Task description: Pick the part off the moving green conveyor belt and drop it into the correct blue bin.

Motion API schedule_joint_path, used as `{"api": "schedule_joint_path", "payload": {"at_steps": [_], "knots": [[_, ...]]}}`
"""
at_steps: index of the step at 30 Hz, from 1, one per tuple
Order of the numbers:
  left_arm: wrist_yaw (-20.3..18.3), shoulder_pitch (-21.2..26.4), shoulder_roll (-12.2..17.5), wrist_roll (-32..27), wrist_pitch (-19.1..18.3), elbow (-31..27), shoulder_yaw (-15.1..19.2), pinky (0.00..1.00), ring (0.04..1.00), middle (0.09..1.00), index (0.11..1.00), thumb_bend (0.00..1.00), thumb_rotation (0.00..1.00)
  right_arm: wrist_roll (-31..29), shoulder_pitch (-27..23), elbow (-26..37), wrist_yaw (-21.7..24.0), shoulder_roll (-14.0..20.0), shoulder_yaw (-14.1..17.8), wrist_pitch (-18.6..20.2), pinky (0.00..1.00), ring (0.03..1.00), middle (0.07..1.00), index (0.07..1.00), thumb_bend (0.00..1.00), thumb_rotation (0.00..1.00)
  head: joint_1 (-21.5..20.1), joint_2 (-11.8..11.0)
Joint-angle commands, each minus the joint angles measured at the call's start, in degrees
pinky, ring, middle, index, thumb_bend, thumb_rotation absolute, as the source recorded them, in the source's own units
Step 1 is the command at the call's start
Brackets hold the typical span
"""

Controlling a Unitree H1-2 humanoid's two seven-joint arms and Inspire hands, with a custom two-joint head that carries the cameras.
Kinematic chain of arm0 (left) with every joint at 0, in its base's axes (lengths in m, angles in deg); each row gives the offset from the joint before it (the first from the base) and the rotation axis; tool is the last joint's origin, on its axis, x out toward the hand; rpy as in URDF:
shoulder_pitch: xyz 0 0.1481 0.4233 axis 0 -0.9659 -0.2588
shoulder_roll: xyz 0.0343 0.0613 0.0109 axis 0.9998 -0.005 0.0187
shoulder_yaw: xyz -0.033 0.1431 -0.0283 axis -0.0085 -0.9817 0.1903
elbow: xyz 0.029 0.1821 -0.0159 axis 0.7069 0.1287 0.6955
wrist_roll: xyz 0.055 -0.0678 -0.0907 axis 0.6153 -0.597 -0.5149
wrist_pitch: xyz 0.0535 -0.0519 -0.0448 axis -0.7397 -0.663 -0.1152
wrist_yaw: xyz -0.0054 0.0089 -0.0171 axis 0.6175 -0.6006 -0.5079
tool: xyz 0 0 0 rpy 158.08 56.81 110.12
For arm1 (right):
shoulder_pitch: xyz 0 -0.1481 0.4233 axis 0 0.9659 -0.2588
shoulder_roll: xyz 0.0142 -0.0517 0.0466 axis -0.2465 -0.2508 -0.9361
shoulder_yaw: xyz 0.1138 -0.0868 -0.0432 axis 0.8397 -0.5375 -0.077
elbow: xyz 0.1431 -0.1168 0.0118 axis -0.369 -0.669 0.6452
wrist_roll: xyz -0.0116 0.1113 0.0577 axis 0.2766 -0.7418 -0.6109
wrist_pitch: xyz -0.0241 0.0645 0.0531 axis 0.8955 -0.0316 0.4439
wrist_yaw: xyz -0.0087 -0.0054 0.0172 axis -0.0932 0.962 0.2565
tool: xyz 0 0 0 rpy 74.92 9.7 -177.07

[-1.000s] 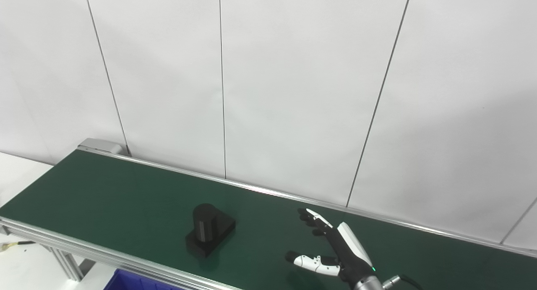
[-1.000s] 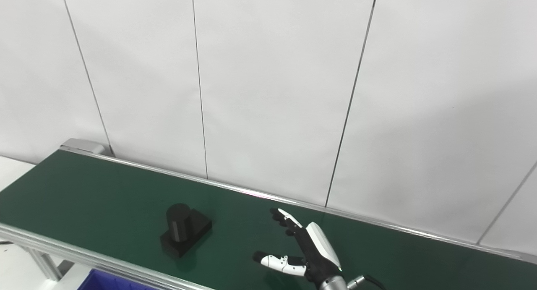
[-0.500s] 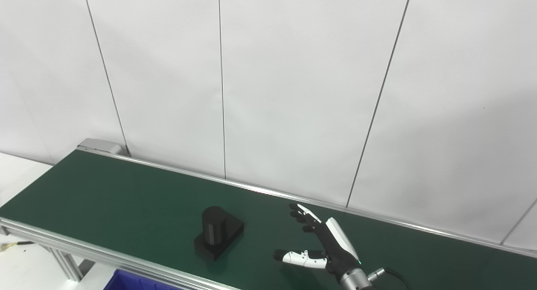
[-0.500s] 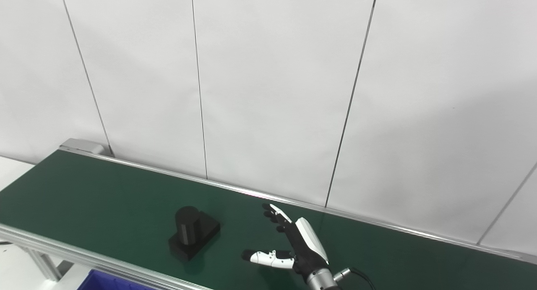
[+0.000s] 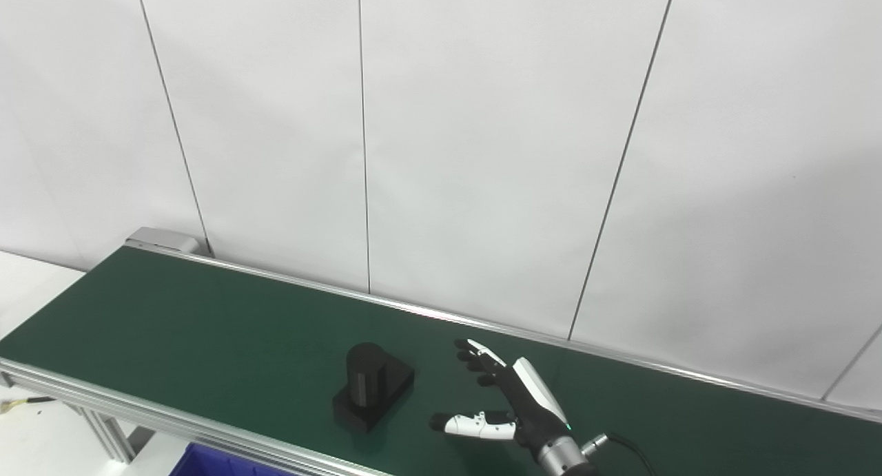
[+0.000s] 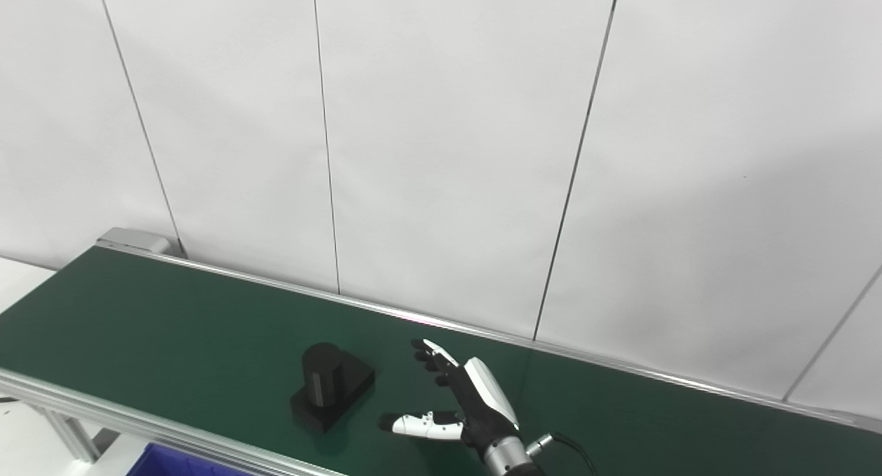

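The part (image 5: 373, 388) is black: a short cylinder standing on a flat block. It rides on the green conveyor belt (image 5: 207, 324), near the belt's front rail. My right hand (image 5: 506, 406) is open above the belt, just to the right of the part, fingers spread and thumb pointing left toward it. It does not touch the part. The hand also shows in the right eye view (image 6: 460, 403), with the part (image 6: 331, 386) to its left. My left hand is not in view.
A corner of a blue bin (image 5: 220, 462) shows below the belt's front rail at the bottom left. A white panelled wall (image 5: 441, 152) stands right behind the belt. The belt's left end has a grey roller housing (image 5: 165, 240).
The part has ridden to the right along the belt. My right hand has moved left toward it, staying open, so the gap between them has shrunk.
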Motion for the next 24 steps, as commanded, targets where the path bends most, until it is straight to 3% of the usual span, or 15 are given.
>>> {"api": "schedule_joint_path", "payload": {"at_steps": [1, 8, 24], "knots": [[-0.2, 1.4, -0.8, -0.2, 2.3, -0.9, -0.4, 0.61, 0.696, 0.753, 0.814, 0.52, 0.60, 0.4, -2.9, 0.2, -1.4, -1.3, -0.3, -4.0, 0.82, 0.869, 0.877, 0.912, 0.81, 0.47, 0.1, 0.0], [0.1, 1.5, -0.8, 1.0, 2.3, -0.8, -1.1, 0.59, 0.681, 0.751, 0.811, 0.46, 0.54, 2.4, -5.1, -5.7, -2.8, -2.5, -2.5, -5.5, 0.81, 0.868, 0.869, 0.899, 0.81, 0.45, 0.8, 0.1], [0.6, 0.5, -1.8, 2.5, 1.8, -2.0, -2.9, 0.61, 0.678, 0.735, 0.792, 0.50, 0.52, 2.5, -6.7, -7.2, -3.2, -3.7, -2.8, -5.7, 0.81, 0.869, 0.873, 0.894, 0.81, 0.43, 2.8, 1.4]]}}
